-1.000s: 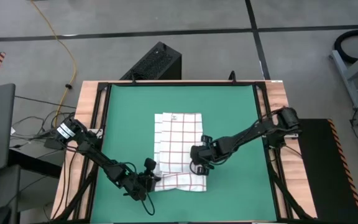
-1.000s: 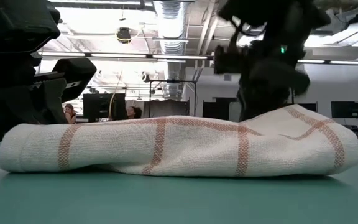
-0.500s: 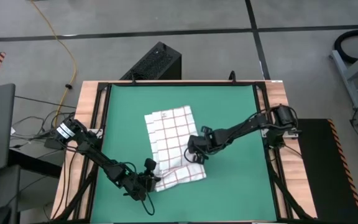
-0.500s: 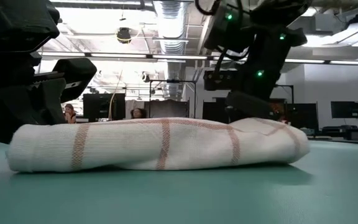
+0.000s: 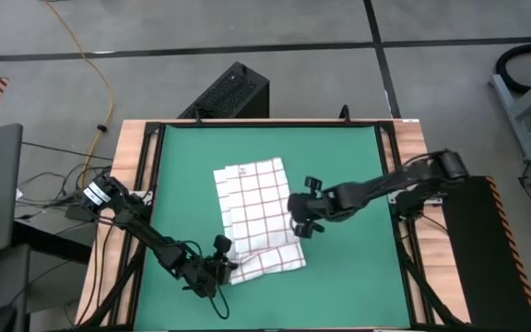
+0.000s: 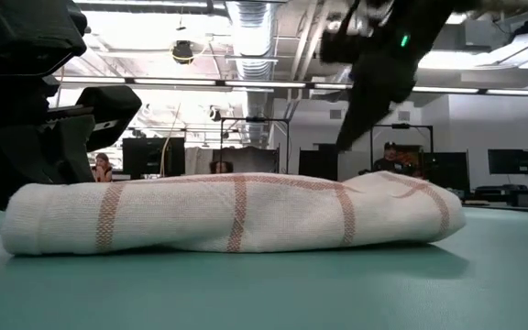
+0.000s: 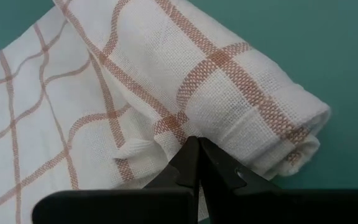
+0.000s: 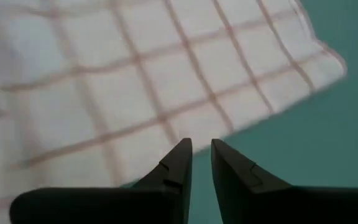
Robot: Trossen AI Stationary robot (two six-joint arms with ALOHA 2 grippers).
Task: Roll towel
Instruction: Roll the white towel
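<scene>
The towel, white with red-brown grid lines, lies askew on the green mat. Its near end is rolled into a thick roll that rests on the mat, and its far part lies flat. My left gripper is shut at the roll's left end. My right gripper hangs above the towel's right edge. Its fingers stand narrowly open with nothing between them, clear of the cloth. My left gripper has its shut fingertips on the cloth at the roll's left end, where the towel puckers. The fingers come slanting down from the table's near left. How many layers are caught is hidden by the fingers. The roll lies on the mat.
The mat is bare to the right and at the far side. A dark frame and wooden borders edge the table. A black box stands beyond the far edge. People show far off in the room.
My right gripper first went toward the table's left with the roll's right end, then rose clear of it and drew back to the right. The towel's flat far part swung toward the left, so it lies askew. The roll's right end sank; its left end stayed.
</scene>
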